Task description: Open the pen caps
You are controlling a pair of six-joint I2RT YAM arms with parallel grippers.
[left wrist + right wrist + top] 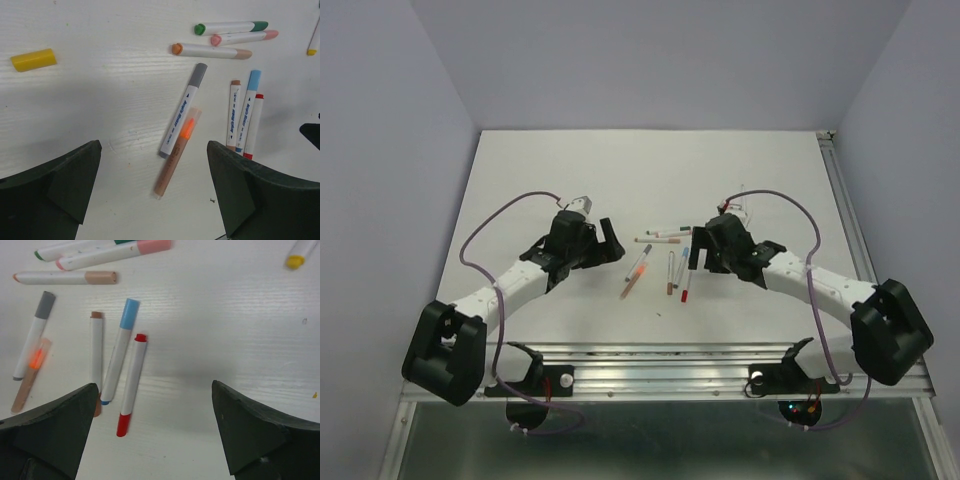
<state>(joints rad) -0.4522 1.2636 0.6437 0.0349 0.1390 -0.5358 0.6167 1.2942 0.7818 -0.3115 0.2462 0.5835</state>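
Several pens [665, 262] lie in a loose group between my arms. In the left wrist view there are a grey-capped pen [183, 111], an orange highlighter [177, 152], and brown, blue and red pens [247, 111] side by side. A loose yellow cap [33, 59] lies alone at the far left. My left gripper [152, 150] is open and empty, and the highlighter's near end lies on the table beyond its jaws. My right gripper [154, 390] is open and empty. The red pen's cap [122, 424] lies at its near end.
Green, pink and tan-capped pens [231, 37] lie in a row at the far side of the group. A pen with a yellow tip [298, 255] lies apart at the right. A metal rail [720, 352] runs along the table's near edge.
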